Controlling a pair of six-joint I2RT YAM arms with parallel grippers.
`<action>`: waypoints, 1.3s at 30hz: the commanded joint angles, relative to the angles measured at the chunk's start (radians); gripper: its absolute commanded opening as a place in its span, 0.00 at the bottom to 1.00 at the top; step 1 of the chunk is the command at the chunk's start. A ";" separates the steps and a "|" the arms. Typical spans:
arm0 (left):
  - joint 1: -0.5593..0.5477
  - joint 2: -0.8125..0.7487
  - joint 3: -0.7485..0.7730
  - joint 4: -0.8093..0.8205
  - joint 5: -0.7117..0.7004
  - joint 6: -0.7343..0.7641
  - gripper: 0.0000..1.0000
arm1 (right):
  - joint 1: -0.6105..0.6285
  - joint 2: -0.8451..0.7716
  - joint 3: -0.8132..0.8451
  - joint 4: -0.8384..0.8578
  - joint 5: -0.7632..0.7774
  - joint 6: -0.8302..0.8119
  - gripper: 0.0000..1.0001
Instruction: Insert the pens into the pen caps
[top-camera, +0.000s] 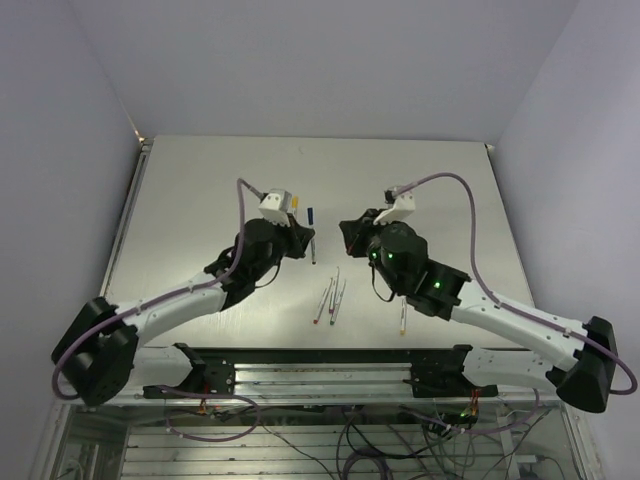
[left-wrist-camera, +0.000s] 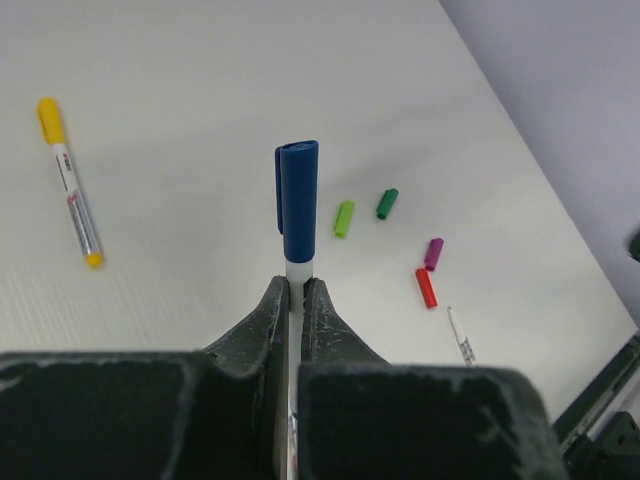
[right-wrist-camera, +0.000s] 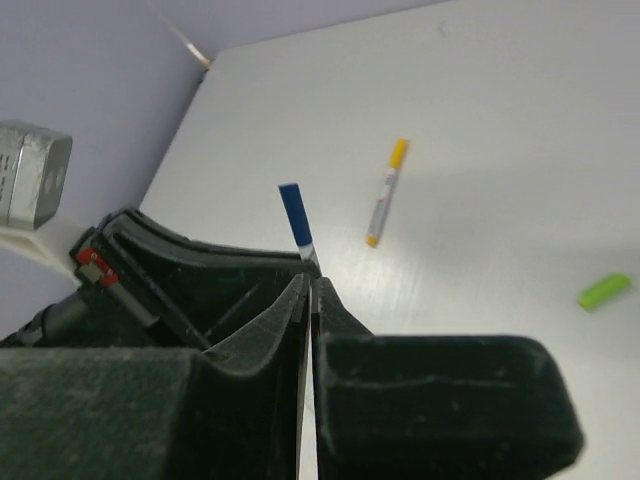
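Observation:
My left gripper (left-wrist-camera: 297, 283) is shut on a white pen whose end wears the blue cap (left-wrist-camera: 298, 200); in the top view (top-camera: 306, 243) it holds this pen (top-camera: 312, 232) over the table's middle. My right gripper (right-wrist-camera: 308, 280) is shut and looks empty, its tips just short of that blue-capped pen (right-wrist-camera: 297, 218); in the top view it (top-camera: 346, 233) is to the pen's right. A yellow-capped pen (left-wrist-camera: 70, 185) lies flat. Light green (left-wrist-camera: 343, 218), dark green (left-wrist-camera: 387, 203), magenta (left-wrist-camera: 433, 253) and red (left-wrist-camera: 426, 287) caps lie loose.
Three uncapped pens (top-camera: 331, 298) lie bunched near the front edge, and another (top-camera: 402, 318) lies beside the right arm. The loose caps are hidden under the right arm in the top view. A metal rail (top-camera: 330, 372) runs along the near edge.

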 joint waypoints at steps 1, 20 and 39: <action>0.018 0.138 0.129 -0.024 -0.043 0.071 0.07 | -0.002 -0.080 -0.019 -0.236 0.175 0.130 0.05; 0.152 0.774 0.708 -0.389 -0.118 0.169 0.07 | -0.001 -0.265 -0.075 -0.590 0.205 0.322 0.16; 0.186 0.963 0.858 -0.501 -0.155 0.105 0.10 | -0.002 -0.218 -0.104 -0.526 0.191 0.272 0.25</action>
